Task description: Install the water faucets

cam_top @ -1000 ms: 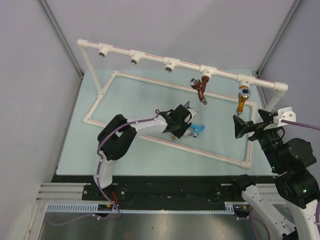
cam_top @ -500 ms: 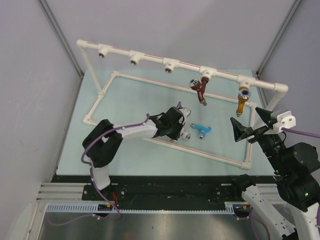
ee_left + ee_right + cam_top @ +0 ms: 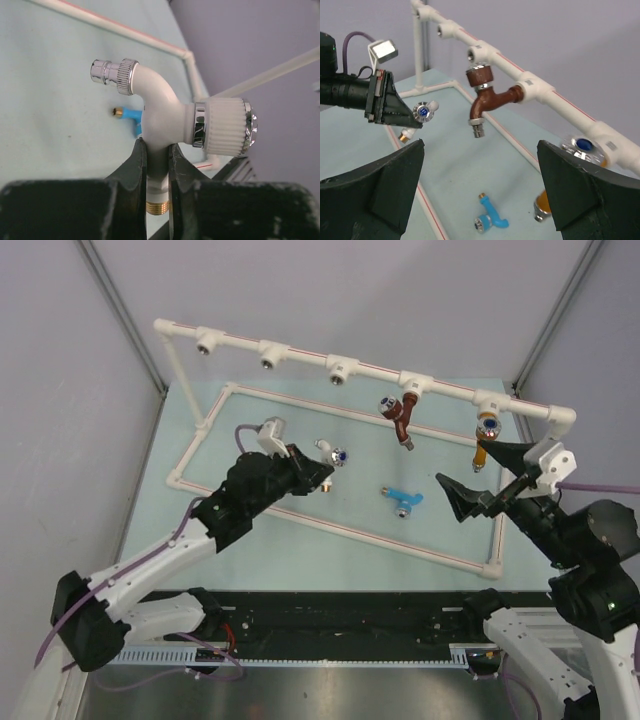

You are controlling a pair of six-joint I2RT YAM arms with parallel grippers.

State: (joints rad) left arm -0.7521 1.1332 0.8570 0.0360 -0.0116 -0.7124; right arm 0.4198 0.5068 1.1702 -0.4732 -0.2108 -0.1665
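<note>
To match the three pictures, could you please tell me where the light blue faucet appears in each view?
Top external: the light blue faucet lies on the table, right of centre.
Left wrist: only a blue sliver shows left of centre, behind the white faucet.
Right wrist: the faucet lies flat at bottom centre.
Shared landmark: the white faucet, gripped in the left pincer, shows in all three.

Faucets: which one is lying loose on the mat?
The light blue faucet, flat on the mat. The brown faucet and orange-yellow faucet hang from the top pipe; the white faucet is in the left gripper.
</note>
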